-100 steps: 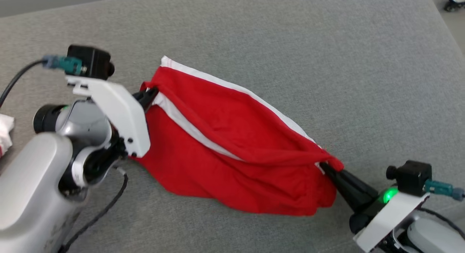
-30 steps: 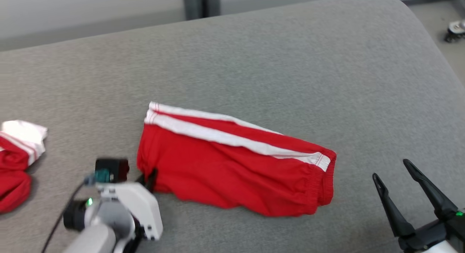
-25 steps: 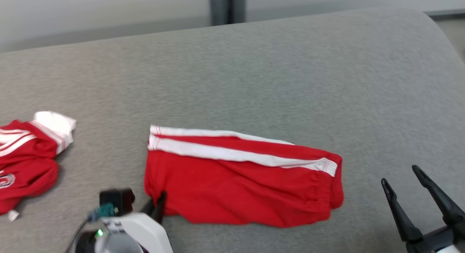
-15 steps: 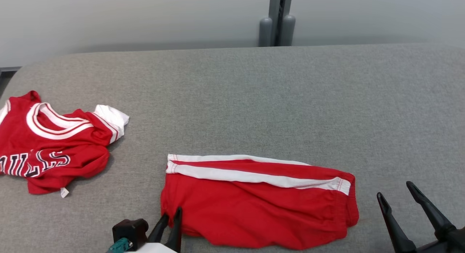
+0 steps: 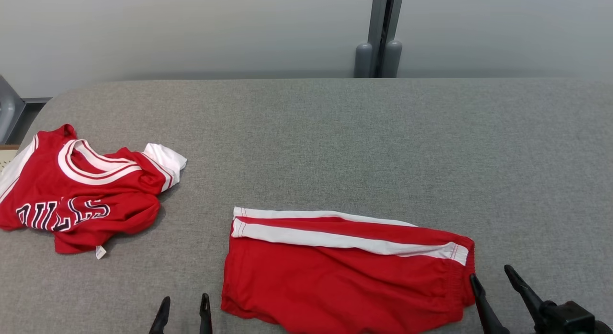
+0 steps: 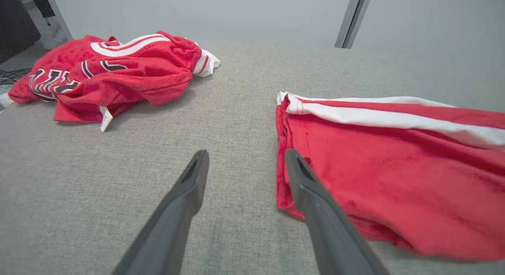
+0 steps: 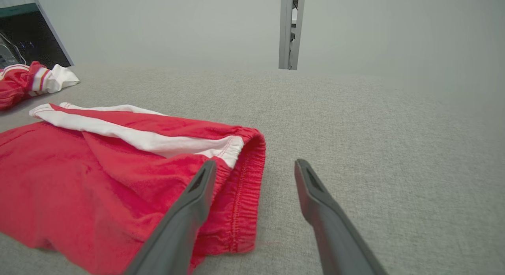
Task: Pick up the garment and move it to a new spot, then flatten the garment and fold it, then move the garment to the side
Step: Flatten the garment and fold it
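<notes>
Lettering in black and white marks the garment (image 5: 81, 195), which is seen crumpled at the left end of the grey desk (image 5: 335, 132), well apart from both grippers and touched by neither. Its neck trim and one white sleeve are turned up, and a small tag (image 5: 99, 252) sticks out at its near edge.

A few seconds ago the red shorts (image 5: 345, 271) were held stretched between the two grippers. They have since been let go and now lie folded in the near middle of the desk. The head camera has also been raised, which has brought the garment into the picture. The shorts are not finished with, and the garment's pick-up is not yet begun.

The left gripper (image 5: 185, 300) is released and empty, just beside the shorts' left edge. The right gripper (image 5: 489, 272) is likewise spread and empty at their waistband end. Bare desk lies between the left gripper and the garment. The shorts take up middle room that flattening may need. A grey post (image 5: 380, 37) stands behind the desk.
</notes>
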You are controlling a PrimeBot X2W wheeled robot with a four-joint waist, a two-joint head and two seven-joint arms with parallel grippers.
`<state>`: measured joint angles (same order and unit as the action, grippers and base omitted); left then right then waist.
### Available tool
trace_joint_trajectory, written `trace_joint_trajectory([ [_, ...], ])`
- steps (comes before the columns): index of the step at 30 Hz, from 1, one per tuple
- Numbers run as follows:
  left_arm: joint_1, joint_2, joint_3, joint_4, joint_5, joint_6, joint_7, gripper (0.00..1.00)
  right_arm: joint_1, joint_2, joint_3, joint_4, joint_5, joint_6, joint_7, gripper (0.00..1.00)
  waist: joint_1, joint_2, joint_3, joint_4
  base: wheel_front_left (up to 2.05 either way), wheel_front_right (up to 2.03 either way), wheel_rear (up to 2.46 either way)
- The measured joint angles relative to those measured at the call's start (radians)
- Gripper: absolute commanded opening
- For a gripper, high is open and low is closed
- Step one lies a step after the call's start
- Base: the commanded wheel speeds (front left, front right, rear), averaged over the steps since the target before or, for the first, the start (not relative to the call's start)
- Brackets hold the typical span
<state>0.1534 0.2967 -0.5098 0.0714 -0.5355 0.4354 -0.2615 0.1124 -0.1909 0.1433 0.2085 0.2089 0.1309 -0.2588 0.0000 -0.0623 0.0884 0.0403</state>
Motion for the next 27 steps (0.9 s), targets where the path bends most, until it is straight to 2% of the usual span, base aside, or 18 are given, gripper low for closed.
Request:
trace_joint_trajectory([
  [9,0.018,-0.061,0.091,-0.015,0.135,-0.071,0.0,1.0,-0.117,0.027,0.032,0.195,0.013,0.0,0.013,1.0,0.0,0.0,0.024,0.028,0.0,0.0,0.0],
  [15,0.03,-0.092,0.137,-0.014,0.178,-0.105,0.0,1.0,-0.157,0.029,0.057,0.28,0.059,0.0,0.047,1.0,0.0,0.0,0.033,0.035,0.0,0.0,0.0],
  [20,0.039,-0.129,0.16,-0.004,0.213,-0.145,0.0,1.0,-0.216,0.029,0.152,0.318,0.226,0.0,0.095,1.0,0.0,0.0,0.036,0.045,0.0,0.0,0.0],
  [25,0.039,-0.16,0.185,0.012,0.24,-0.179,0.0,1.0,-0.274,-0.002,0.23,0.351,0.407,0.0,0.18,1.0,0.0,0.0,0.027,0.055,0.0,0.0,0.0],
  [26,0.039,-0.164,0.19,0.015,0.245,-0.184,0.0,1.0,-0.284,-0.006,0.243,0.353,0.455,0.0,0.198,0.15,0.0001,0.0,0.025,0.057,0.0,0.0,0.0],
  [27,0.04,-0.169,0.195,0.018,0.249,-0.19,0.0,1.0,-0.291,-0.007,0.248,0.354,0.505,0.0,0.212,0.0,0.0,0.0,0.022,0.058,0.0,0.0,0.0],
])
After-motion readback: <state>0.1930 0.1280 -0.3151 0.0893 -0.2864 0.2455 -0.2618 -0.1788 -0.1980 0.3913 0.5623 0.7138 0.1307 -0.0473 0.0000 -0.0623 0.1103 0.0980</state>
